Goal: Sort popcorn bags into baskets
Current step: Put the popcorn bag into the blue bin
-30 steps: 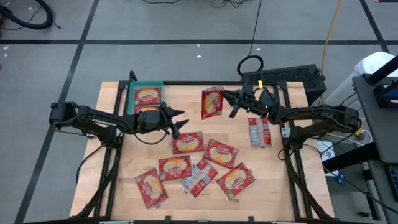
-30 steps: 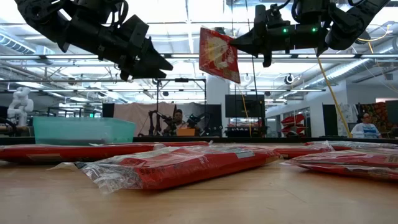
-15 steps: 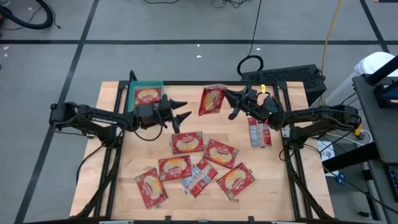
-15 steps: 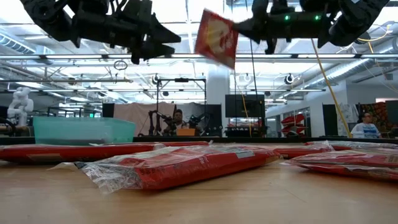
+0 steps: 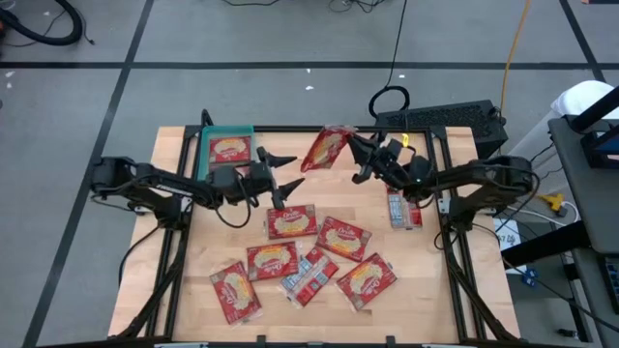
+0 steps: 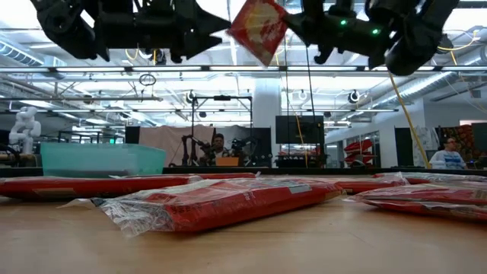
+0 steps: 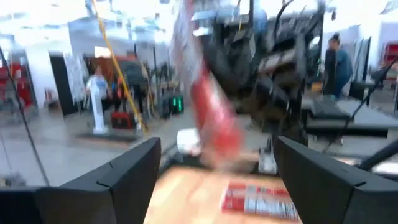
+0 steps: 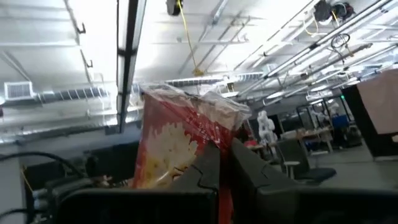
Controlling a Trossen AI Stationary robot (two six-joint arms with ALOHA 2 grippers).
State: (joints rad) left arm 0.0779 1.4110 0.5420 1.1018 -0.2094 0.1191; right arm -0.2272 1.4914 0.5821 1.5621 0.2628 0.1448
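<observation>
Looking like a robotics lab / open industrial hall: exposed ceiling ducts (image 8: 56, 127) & strip lights (image 6: 358, 80) running overhead, other arm rigs (image 6: 194, 148) standing behind, taped floor lines (image 5: 126, 72), ppl (image 6: 447, 152) sitting at benches.

Pale wooden bench (image 5: 193, 261) on grey floor; black keyboard (image 5: 447, 118) at far right; seated person (image 6: 218, 145) in room behind.
</observation>
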